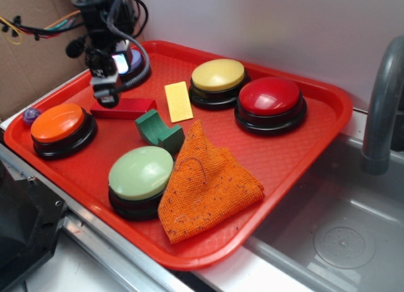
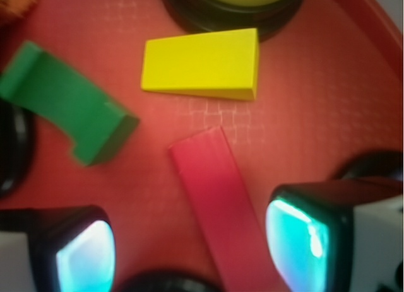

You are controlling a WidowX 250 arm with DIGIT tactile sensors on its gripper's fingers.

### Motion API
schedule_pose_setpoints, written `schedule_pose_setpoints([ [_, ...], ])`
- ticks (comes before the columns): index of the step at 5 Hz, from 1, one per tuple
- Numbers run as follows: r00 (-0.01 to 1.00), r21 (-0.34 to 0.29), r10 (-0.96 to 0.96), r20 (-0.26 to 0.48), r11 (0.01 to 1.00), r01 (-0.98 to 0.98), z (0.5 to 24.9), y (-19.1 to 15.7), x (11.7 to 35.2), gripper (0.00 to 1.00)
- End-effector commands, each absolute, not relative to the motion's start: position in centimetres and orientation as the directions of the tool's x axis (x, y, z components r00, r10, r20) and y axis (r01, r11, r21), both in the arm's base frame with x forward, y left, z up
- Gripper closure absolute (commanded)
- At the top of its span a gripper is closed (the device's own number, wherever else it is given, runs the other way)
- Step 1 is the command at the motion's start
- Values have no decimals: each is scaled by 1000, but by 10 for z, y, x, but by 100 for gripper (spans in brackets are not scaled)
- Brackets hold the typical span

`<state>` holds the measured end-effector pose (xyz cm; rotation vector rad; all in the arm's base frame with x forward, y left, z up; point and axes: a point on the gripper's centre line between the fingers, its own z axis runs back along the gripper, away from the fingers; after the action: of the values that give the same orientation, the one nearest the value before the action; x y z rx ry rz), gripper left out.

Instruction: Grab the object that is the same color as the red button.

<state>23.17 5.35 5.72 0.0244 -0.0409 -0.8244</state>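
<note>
Exterior view: approach step, no grasp yet. The end effector (image 1: 105,96) hangs off a near-vertical arm (image 1: 101,21), pointing down over the left end of the red block (image 1: 124,108); contact can't be told from here. The red button (image 1: 270,96) sits well off to its right, past the yellow block (image 1: 178,101). The green arch (image 1: 158,129) lies just beyond the block's far end.

Wrist view: the fingers (image 2: 303,238) stand wide apart, nothing held. The red block (image 2: 221,207) runs diagonally between them, closer to the right finger. Next move, by my read: centre over the block, turn the wrist so the fingers cross its narrow width, drop, close. The green arch (image 2: 66,103) and yellow block (image 2: 202,64) lie ahead, clear of the fingers.
</note>
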Motion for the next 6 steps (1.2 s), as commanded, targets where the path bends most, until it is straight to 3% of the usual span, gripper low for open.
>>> schedule_pose_setpoints([
  [1, 553, 49, -833, 15, 553, 832, 31, 60, 243, 0],
  [3, 556, 55, -831, 0, 555, 830, 20, 65, 243, 3],
  [4, 550, 68, -835, -4, 549, 833, 20, 64, 243, 100],
  [6, 559, 100, -829, -26, 554, 826, 33, 57, 245, 100],
])
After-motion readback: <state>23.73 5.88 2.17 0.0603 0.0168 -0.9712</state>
